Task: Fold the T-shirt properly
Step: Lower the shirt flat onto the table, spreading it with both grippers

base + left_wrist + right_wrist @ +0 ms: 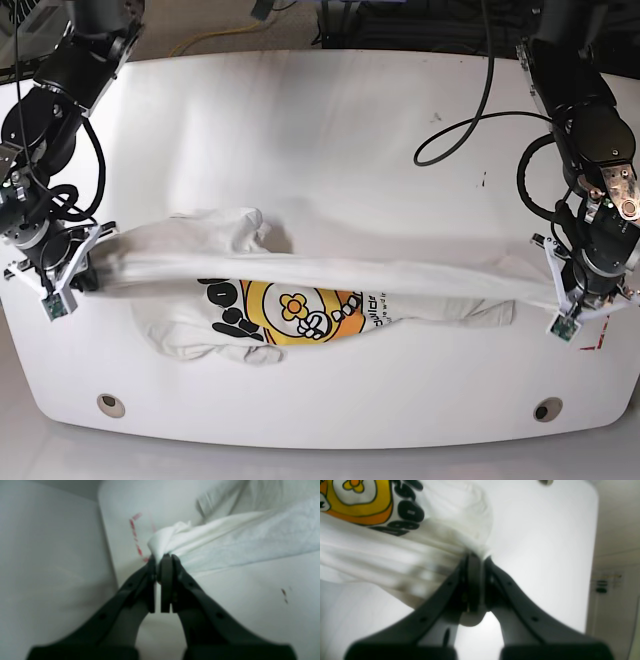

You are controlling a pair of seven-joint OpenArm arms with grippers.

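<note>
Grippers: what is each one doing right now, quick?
Left gripper: shut on the T-shirt.
Right gripper: shut on the T-shirt.

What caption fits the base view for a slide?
Both claws, left and right, shut on opposite ends of the T-shirt, stretching it across the white table.

Far half of worktop [320, 120] is bare, free to pass, bar a black cable [470, 125] looping on its right. T-shirt [300, 285] spans the middle w/ a taut band betw. left claw [568, 300] and right claw [85, 262]. Near strip is bare bar two round holes [111, 404].
</note>
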